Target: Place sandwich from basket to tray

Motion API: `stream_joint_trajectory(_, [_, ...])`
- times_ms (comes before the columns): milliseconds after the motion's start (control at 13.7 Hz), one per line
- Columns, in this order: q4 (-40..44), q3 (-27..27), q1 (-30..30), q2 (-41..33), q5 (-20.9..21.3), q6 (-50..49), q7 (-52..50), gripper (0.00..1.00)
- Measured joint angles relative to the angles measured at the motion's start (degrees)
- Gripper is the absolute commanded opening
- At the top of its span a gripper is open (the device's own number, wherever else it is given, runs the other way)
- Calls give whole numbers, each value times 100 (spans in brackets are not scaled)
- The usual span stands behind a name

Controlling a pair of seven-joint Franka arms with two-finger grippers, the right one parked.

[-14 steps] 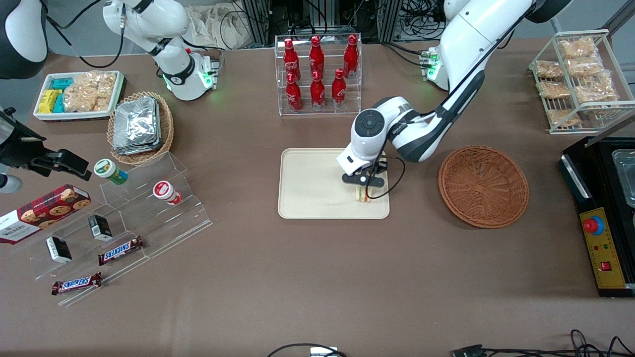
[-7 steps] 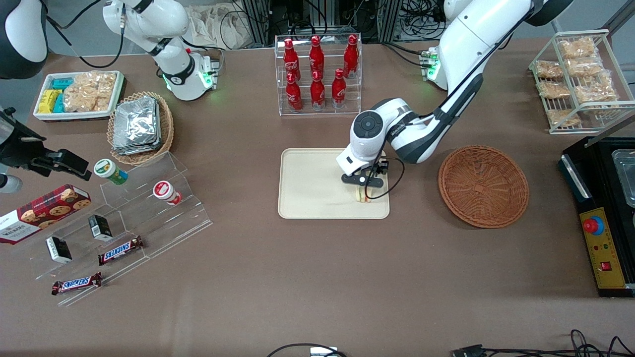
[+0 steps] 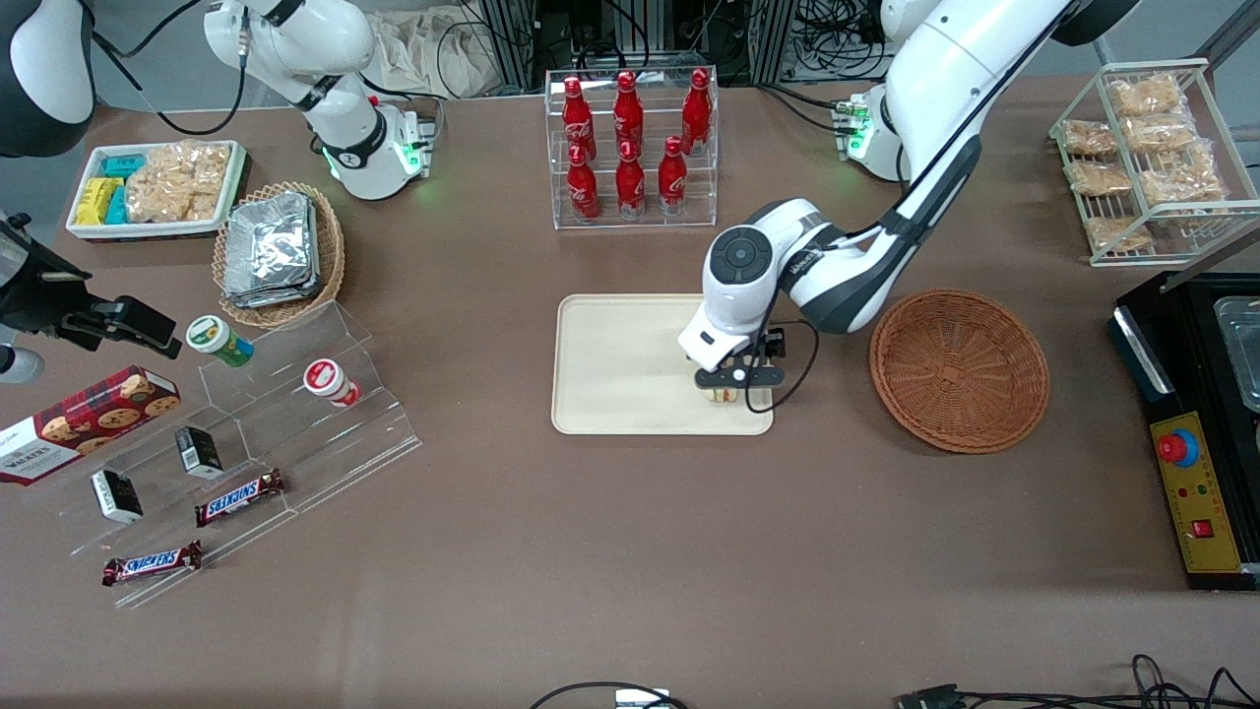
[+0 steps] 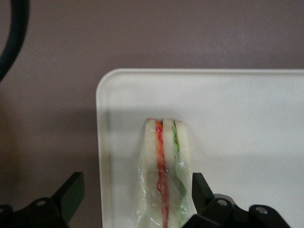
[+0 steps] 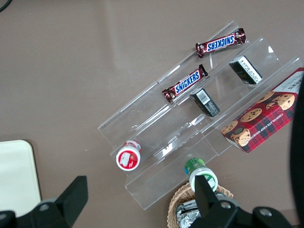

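Observation:
The sandwich (image 3: 726, 396) stands on edge on the cream tray (image 3: 620, 374), near the tray's corner closest to the front camera and to the round reddish-brown basket (image 3: 960, 369). In the left wrist view the sandwich (image 4: 164, 161) shows white bread with red and green filling under clear wrap, on the tray (image 4: 237, 118). My left gripper (image 3: 736, 386) hangs directly over it. The gripper (image 4: 137, 183) is open: one finger sits close beside the sandwich, the other stands well clear of it over the tray's rim. The basket holds nothing.
A clear rack of red bottles (image 3: 630, 148) stands farther from the camera than the tray. Toward the parked arm's end are a clear stepped shelf (image 3: 295, 414) with snacks and an oval basket of foil packets (image 3: 281, 251). Toward the working arm's end are a wire rack (image 3: 1147, 158) and a black control box (image 3: 1196, 492).
The left wrist has shifted a little toward the basket and nearer the front camera. The sandwich has stayed on the tray in nearly the same spot.

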Motion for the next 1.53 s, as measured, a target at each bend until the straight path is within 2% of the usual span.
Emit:
stream_joint_trajectory(291, [252, 120, 474, -261, 2, -201, -24, 100])
stream_joint_trajectory(801, [1460, 117, 908, -514, -69, -1667, 219, 100])
stream_joint_trajectory(1238, [1530, 148, 1545, -932, -815, -2030, 1498, 100])
stream_joint_trajectory(1530, [1533, 852, 1594, -1554, -1523, -2433, 2935, 100])
